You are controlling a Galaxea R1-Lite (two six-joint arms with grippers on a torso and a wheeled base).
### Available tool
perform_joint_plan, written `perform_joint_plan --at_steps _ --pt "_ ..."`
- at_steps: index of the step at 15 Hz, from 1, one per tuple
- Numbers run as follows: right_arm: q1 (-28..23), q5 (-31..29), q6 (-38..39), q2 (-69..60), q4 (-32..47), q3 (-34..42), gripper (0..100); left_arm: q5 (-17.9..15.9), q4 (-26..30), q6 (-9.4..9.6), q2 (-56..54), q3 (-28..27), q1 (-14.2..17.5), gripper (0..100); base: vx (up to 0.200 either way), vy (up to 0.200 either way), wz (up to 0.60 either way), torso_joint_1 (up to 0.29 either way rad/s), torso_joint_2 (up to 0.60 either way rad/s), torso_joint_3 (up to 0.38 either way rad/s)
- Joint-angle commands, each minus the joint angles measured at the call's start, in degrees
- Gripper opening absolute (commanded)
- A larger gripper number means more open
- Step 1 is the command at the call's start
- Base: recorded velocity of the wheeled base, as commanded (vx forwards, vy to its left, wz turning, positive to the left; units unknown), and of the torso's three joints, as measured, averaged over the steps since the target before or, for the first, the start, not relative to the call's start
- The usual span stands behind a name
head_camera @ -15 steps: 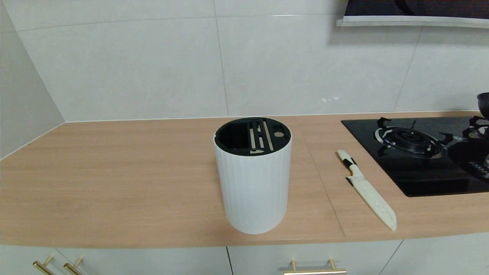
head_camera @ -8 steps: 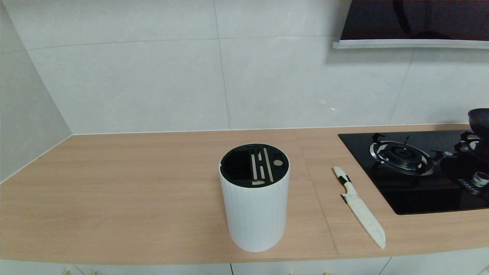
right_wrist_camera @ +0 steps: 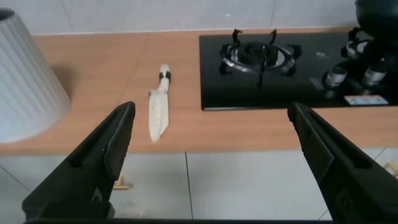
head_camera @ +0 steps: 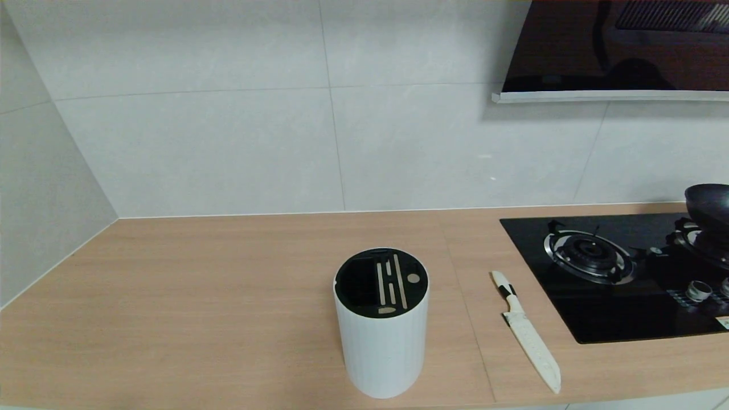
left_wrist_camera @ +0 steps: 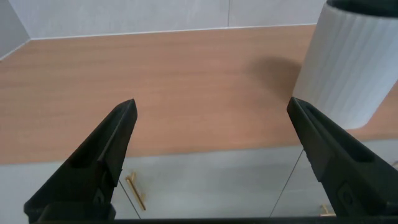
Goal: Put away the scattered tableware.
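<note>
You're looking at the white ribbed knife holder, which is standing upright near the front edge of the wooden countertop, its black slotted top facing up. Every slot on that top is showing open.

To the holder's right, well apart from it, the knife is lying flat on the counter. Its pale handle is pointing away toward the tiled wall behind the holder, and its blade tip is pointing at the front edge.

Farther right of the holder, past the knife, the black gas hob is sitting in the counter. A dark pot is resting on the burner farthest from the holder, and the range hood is hanging above the hob.

Your left gripper is hovering out in front of the counter's edge, off the holder's left side. Its jaws are spread wide and gripping nothing. A brass cabinet handle is showing below the counter, beneath it.

Your right gripper is hovering off the front edge on the holder's knife side. Its jaws are gaping wide too, holding nothing, and the knife is lying between the two fingers in the right wrist view.
</note>
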State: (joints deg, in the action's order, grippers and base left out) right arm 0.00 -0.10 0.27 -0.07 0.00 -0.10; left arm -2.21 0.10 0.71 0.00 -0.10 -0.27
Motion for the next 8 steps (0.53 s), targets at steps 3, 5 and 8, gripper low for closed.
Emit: perform_joint_plan --at_steps 3,5,8 --pt "0.0 0.0 0.0 0.1 0.0 0.0 100 0.0 0.0 0.00 0.0 0.0 0.0 100 0.000 0.000 0.00 0.155 -0.32 -0.164" --pt "0.0 0.0 0.0 0.1 0.0 0.0 100 0.0 0.0 0.00 0.0 0.0 0.0 100 0.000 0.000 0.00 0.009 -0.03 -0.016" --pt "0.0 0.0 0.0 0.1 0.0 0.0 100 0.0 0.0 0.00 0.0 0.0 0.0 100 0.000 0.000 0.00 0.000 0.00 0.000"
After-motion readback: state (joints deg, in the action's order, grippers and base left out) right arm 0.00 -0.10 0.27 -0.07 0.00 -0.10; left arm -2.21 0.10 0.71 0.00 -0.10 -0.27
